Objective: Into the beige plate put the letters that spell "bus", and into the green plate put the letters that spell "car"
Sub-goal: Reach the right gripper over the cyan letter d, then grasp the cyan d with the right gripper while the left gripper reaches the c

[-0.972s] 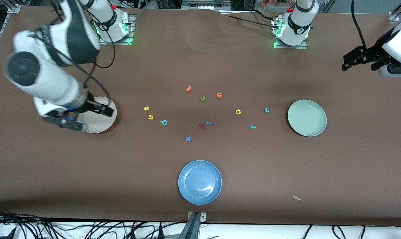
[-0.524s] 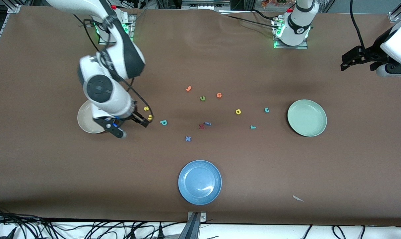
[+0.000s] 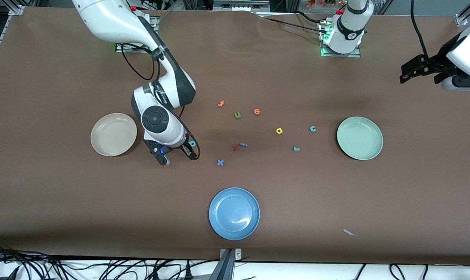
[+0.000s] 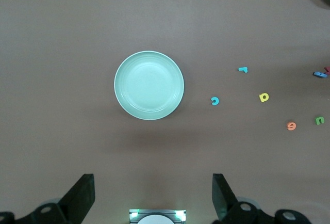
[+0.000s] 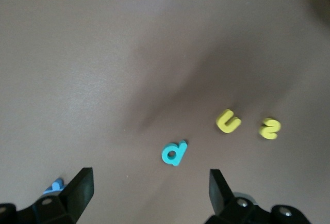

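Note:
The beige plate [image 3: 113, 134] lies bare near the right arm's end. My right gripper [image 3: 179, 157] [image 5: 149, 198] hangs open low over the table beside it, with the teal b [image 3: 192, 143] [image 5: 175, 153] just ahead of its fingers. The yellow u [image 5: 228, 121] and yellow s [image 5: 269, 128] lie close to the b; the arm hides them in the front view. The green plate [image 3: 359, 138] [image 4: 149, 85] is bare. Near it lie the teal c [image 3: 313, 128] [image 4: 215, 100], the teal r [image 3: 296, 148] [image 4: 243, 69] and the yellow a [image 3: 279, 131] [image 4: 264, 97]. My left gripper [image 3: 419, 77] [image 4: 152, 198] waits open, high over its end of the table.
A blue plate [image 3: 234, 213] sits near the front camera. Mid-table lie two orange letters [image 3: 221, 104] [image 3: 257, 112], an olive letter [image 3: 237, 115], a dark red letter [image 3: 236, 148] and a blue x [image 3: 220, 162]. A paper scrap [image 3: 349, 232] lies near the front edge.
My right arm has swung from over the beige plate toward mid-table, and is still moving, now by the teal b, fingers still open. The left arm has hardly moved.

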Tool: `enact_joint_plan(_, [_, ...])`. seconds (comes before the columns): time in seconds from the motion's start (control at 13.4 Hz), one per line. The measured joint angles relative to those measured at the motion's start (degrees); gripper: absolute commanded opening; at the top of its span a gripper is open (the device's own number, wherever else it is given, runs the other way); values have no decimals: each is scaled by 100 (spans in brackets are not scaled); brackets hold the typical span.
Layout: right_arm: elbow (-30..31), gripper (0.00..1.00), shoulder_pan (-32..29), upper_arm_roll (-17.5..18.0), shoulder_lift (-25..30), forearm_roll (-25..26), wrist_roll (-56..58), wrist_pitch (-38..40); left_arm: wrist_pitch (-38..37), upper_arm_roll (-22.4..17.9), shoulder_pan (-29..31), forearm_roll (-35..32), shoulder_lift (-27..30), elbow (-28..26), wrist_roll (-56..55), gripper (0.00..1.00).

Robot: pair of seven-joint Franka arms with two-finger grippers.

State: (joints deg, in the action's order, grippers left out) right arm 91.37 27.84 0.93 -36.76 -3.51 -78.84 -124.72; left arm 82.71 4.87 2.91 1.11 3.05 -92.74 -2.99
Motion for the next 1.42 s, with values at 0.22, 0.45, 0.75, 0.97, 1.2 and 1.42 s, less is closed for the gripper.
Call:
enact_joint_plan(0.22, [454,99,70,1,-32,-31,-18,-666,0,-18,9,0,-15,0,0,100])
enact_joint_plan(0.45, [744,88,140,1,-32,-33,-53,-897,0,-38,26,0,-27,-11,0,100])
enact_joint_plan(0.75, [939,78,144,-1,-31,-35,-63,-1045,78,-20,8,0,-163,-30,4,100])
enact_joint_plan(0.97, [1192,77,172,0,-32,-36,-72,-1511,381,0,-17,-1,-308,-51,4,100])
enact_joint_plan(1.2, [1310,75,233,0,-32,-38,-104,-1679,414,13,-88,0,-524,-247,6,100])
enact_joint_plan(1.42, [1338,72,301,0,-47,-38,-148,-1710,655,30,-273,0,-778,-417,-4,100])
